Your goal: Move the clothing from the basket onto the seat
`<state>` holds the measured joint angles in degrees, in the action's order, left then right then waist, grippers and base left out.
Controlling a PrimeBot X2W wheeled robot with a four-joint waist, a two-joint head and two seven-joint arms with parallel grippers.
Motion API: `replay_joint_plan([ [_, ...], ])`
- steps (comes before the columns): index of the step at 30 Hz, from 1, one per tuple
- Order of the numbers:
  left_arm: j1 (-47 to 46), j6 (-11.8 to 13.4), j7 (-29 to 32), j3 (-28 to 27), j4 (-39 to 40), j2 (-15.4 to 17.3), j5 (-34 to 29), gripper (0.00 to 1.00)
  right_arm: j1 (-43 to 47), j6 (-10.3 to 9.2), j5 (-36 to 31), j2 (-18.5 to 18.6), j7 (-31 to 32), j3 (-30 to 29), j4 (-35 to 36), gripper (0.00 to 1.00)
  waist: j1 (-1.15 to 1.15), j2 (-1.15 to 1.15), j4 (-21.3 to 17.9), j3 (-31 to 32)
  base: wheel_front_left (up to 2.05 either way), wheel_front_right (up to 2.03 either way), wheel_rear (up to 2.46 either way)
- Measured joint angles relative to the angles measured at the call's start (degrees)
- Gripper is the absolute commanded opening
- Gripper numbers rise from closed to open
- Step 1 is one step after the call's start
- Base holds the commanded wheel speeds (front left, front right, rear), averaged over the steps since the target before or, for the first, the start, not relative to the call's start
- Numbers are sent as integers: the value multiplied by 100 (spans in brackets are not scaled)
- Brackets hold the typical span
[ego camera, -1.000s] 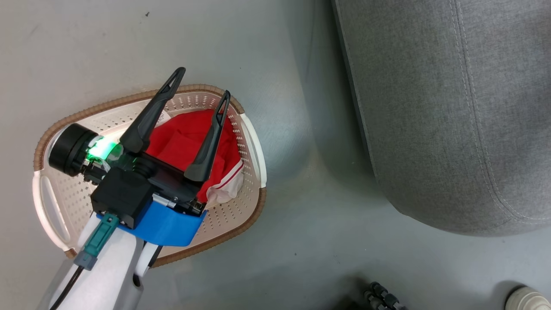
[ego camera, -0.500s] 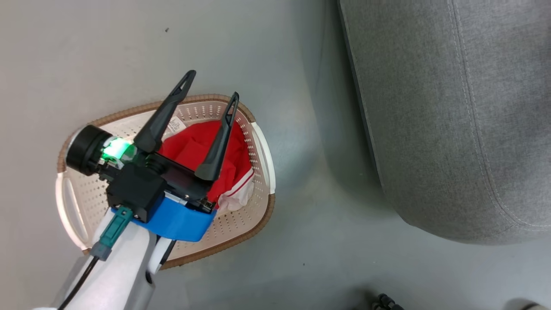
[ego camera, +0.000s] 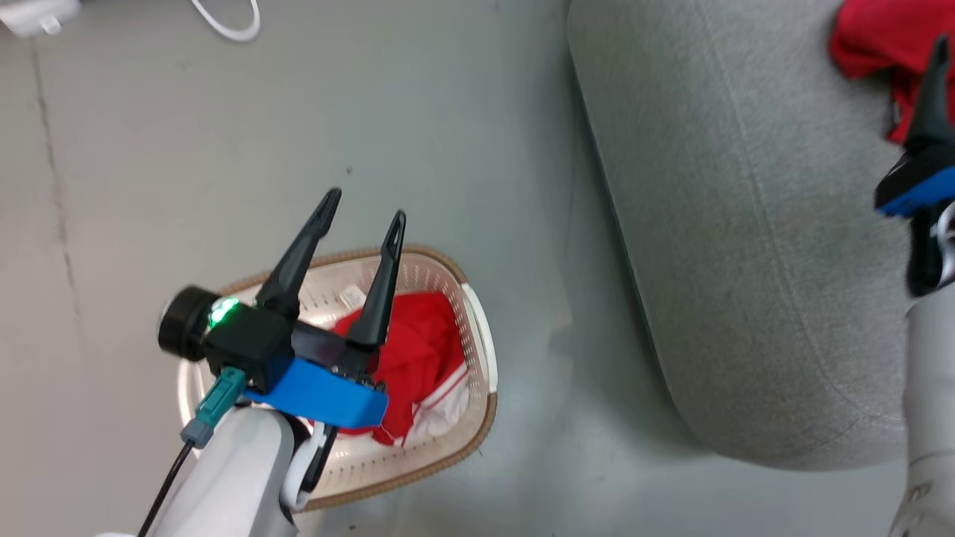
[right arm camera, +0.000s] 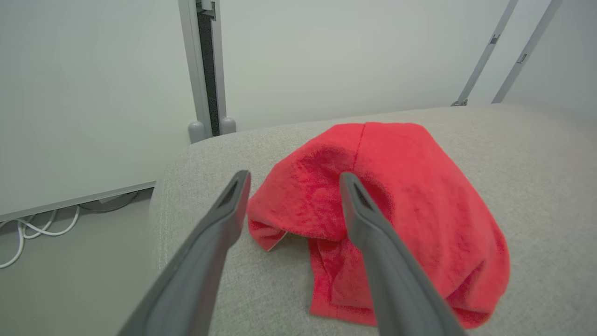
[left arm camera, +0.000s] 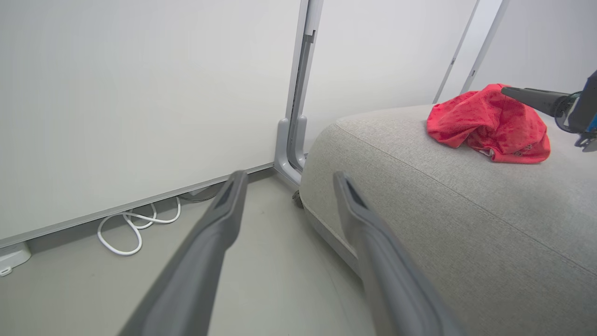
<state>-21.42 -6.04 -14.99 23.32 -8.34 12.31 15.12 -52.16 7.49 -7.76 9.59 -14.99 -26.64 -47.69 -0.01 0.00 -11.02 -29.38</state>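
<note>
your right gripper (right arm camera: 294, 176) has just let go: its two fingers now stand wide apart with nothing between them. the dropped garment (right arm camera: 410, 186) lies in a loose red heap on top of the seat (ego camera: 746, 261), well in from the basket-side edge, its near folds just past the fingertips in the right wrist view. a second ago the head view took in only a bare stretch of that seat (the camera has swung since, so don't read the basket's shift in the picture as a real move). by my judgement that closes the first half of the job: one piece delivered, one to go. the remaining garment (ego camera: 418, 350) is bunched in the basket (ego camera: 429, 272), red with white trim at its lower edge. the basket sits on the floor (ego camera: 448, 112) beside the seat, apart from it. your left gripper (ego camera: 365, 203) hangs above the basket, spread as wide as before and holding nothing. next you'll likely want to draw the right arm back without snagging the heap, then send a gripper down into the basket for the last piece.
</note>
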Motion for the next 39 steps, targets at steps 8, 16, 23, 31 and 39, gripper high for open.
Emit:
replay_joint_plan([
  [8, 580, -52, 0, -296, -439, -308, 152, 100, 1352, -1, 598, -315, -4, 582, 702, 100, -1, 0, 137, 1030, 0, 0, 0],
  [16, 1209, -102, 0, -700, -664, -522, 178, 100, 2671, -1, 679, -572, 1, 1005, 1606, 100, -2, 0, 356, 1962, 0, 0, 0],
  [23, 1624, -107, -1, -1080, -756, -605, 130, 100, 3514, -1, 760, -654, 194, 1397, 2356, 100, -1, 0, 583, 2507, 0, 0, 0],
  [31, 1759, -109, -8, -1407, -928, -632, 40, 100, 4291, -1, 1212, -673, 233, 1806, 2905, 100, -1, 0, 992, 2775, 0, 0, 0],
  [39, 1855, -111, -7, -1717, -1069, -624, -58, 100, 4715, -1, 1473, -673, 229, 1967, 3043, 100, 0, 1, 1336, 2964, 0, 0, 0],
])
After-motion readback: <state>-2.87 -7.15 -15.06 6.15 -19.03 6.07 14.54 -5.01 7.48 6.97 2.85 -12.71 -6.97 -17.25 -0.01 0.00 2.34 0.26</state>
